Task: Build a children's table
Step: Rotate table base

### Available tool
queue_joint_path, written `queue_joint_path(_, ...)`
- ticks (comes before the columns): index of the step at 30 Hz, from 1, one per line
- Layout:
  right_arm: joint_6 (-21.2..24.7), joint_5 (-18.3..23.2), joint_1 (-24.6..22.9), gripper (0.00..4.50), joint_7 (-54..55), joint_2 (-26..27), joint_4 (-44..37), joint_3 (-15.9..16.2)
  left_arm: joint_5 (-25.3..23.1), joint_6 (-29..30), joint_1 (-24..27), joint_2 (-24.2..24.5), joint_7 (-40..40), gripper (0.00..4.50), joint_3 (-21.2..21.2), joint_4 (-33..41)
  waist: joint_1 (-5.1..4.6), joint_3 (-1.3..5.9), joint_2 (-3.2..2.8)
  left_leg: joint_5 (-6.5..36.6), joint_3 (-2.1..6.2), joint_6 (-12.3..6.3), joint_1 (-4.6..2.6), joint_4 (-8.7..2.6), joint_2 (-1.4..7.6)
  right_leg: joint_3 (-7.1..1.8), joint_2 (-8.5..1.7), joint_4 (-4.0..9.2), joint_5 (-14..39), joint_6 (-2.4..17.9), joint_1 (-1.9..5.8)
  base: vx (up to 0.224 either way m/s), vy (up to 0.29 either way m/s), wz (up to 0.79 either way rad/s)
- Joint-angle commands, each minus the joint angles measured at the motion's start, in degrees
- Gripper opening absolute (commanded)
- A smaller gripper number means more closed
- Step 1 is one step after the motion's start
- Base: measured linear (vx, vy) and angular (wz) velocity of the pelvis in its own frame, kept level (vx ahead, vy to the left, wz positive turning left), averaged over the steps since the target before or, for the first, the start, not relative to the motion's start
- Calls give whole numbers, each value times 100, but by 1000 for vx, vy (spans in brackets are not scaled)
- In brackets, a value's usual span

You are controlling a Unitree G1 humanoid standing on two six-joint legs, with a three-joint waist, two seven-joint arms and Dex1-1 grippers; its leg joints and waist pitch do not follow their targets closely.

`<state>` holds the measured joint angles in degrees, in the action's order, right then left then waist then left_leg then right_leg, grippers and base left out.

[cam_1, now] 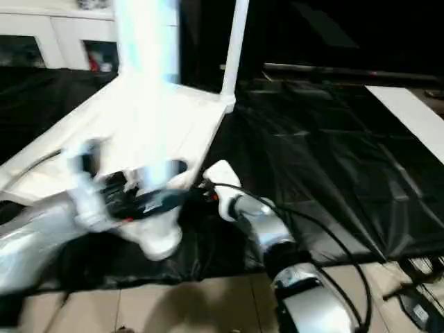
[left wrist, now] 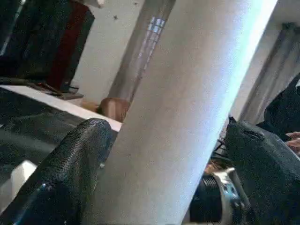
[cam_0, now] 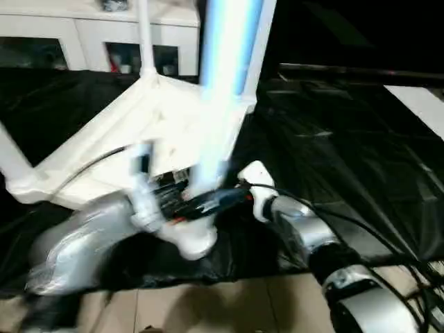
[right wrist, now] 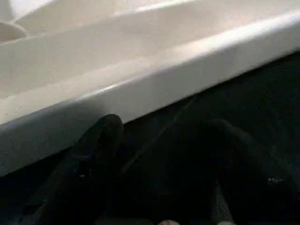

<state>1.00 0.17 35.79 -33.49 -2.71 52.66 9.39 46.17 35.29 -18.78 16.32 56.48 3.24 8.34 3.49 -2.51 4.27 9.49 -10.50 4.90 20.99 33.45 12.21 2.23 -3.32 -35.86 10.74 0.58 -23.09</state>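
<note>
The children's table lies upside down on black cloth, its white tabletop (cam_0: 139, 132) ribbed side up. Legs stand up from its corner sockets: two at the back (cam_0: 146, 35), one at the left (cam_0: 10, 156), and a thick near leg (cam_0: 222, 83) rising from the front corner. My left gripper (left wrist: 168, 126) is open around that near leg. One finger (left wrist: 70, 173) lies against it and the other (left wrist: 262, 164) stands just off it. My right gripper (right wrist: 164, 124) is open and empty, low by the tabletop's rim (right wrist: 154, 70), beside the near leg's base.
Black cloth (cam_0: 333, 152) covers the floor around the table, and pale tiles (cam_0: 208, 305) show at the near edge. A white glass-doored cabinet (cam_0: 90, 35) stands behind. A flat white board (cam_0: 423, 104) lies at the far right, and cables (cam_1: 416, 305) trail by my right arm.
</note>
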Motion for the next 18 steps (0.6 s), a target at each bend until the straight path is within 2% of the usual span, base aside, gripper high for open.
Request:
queue_joint_path(1, -176, 12, 85, 321, -123, 204, -48, 147, -151, -143, -238, -260, -2, 445, 542, -8, 30, 316, -212, 1689, 49, 406, -81, -416, 76, -210, -330, 418, 1055, 920, 255, 0, 0, 0)
queue_joint_path(2, -184, 18, 84, 321, -83, 199, -39, 120, -205, -188, -274, -312, -12, 445, 577, -86, 16, 321, -193, 1656, 49, 402, -67, -416, 74, -206, -324, 411, 999, 929, 270, 0, 0, 0)
queue_joint_path(3, -186, 37, 87, 321, -66, 193, -19, 78, -324, -308, -318, -369, -28, 445, 620, -196, -4, 335, -208, 1532, 60, 369, -50, -404, 64, -204, -333, 385, 786, 993, 290, 0, 0, 0)
queue_joint_path(4, -189, 41, 81, 321, -46, 180, -16, 53, -430, -419, -353, -415, -41, 445, 654, -288, -19, 335, -198, 1525, 53, 344, -54, -396, 61, -206, -327, 395, 753, 1011, 286, 0, 0, 0)
queue_joint_path(5, -201, 31, 74, 321, -8, 158, -16, 33, -527, -520, -402, -459, -61, 445, 668, -397, -21, 332, -236, 1507, 59, 311, -57, -390, 59, -208, -332, 398, 708, 1052, 290, 0, 0, 0)
queue_joint_path(6, -199, 39, 60, 321, 2, 137, -28, 11, -605, -612, -434, -492, -84, 445, 669, -477, -31, 332, -207, 1521, 53, 282, -65, -381, 60, -206, -328, 408, 703, 1091, 288, 0, 0, 0)
queue_joint_path(7, -193, 45, 41, 321, 16, 111, -51, -7, -675, -702, -454, -522, -114, 445, 663, -550, -25, 332, -253, 1549, 60, 288, -72, -382, 60, -204, -330, 398, 715, 1113, 287, 0, 0, 0)
queue_joint_path(8, -210, 35, 19, 321, 61, 67, -56, -44, -801, -823, -480, -579, -131, 445, 660, -668, -36, 328, -261, 1587, 55, 275, -76, -383, 59, -204, -321, 414, 743, 1124, 280, 0, 0, 0)
queue_joint_path(9, -234, 22, 3, 321, 105, 34, -56, -72, -893, -908, -492, -615, -125, 445, 667, -739, -34, 309, -222, 1692, 57, 237, -79, -383, 62, -202, -329, 436, 980, 1127, 283, 0, 0, 0)
queue_joint_path(10, -228, 36, -23, 321, 108, -30, -73, -134, -1001, -1012, -494, -651, -119, 445, 691, -800, -35, 308, -266, 1712, 58, 224, -83, -381, 63, -207, -338, 452, 1085, 1127, 278, 0, 0, 0)
queue_joint_path(12, -239, 23, -58, 321, 147, -121, -109, -185, -1164, -1163, -487, -667, -146, 445, 732, -850, -31, 302, -259, 1699, 57, 199, -80, -377, 66, -209, -337, 453, 1131, 1124, 280, 0, 0, 0)
queue_joint_path(13, -244, 39, -84, 321, 148, -219, -154, -238, -1271, -1252, -491, -614, -146, 445, 770, -903, -10, 297, -353, 1690, 64, 194, -86, -375, 66, -215, -339, 451, 1144, 1118, 274, 0, 0, 0)
queue_joint_path(15, -239, 66, -115, 321, 126, -342, -223, -309, -1392, -1360, -497, -509, -95, 445, 810, -984, -4, 305, -301, 1636, 55, 155, -78, -367, 61, -209, -330, 448, 1095, 1131, 287, 0, 0, 0)
queue_joint_path(16, -220, 86, -146, 321, 67, -432, -304, -349, -1483, -1453, -502, -413, -13, 445, 817, -1068, 18, 302, -349, 1580, 59, 128, -77, -365, 55, -211, -330, 446, 1081, 1128, 280, 0, 0, 0)
queue_joint_path(18, -190, 120, -248, 321, -171, -624, -552, -361, -1631, -1563, -514, -175, 211, 445, 816, -1236, 25, 303, -341, 1547, 54, 89, -76, -361, 52, -209, -318, 452, 1048, 1097, 291, 0, 0, 0)
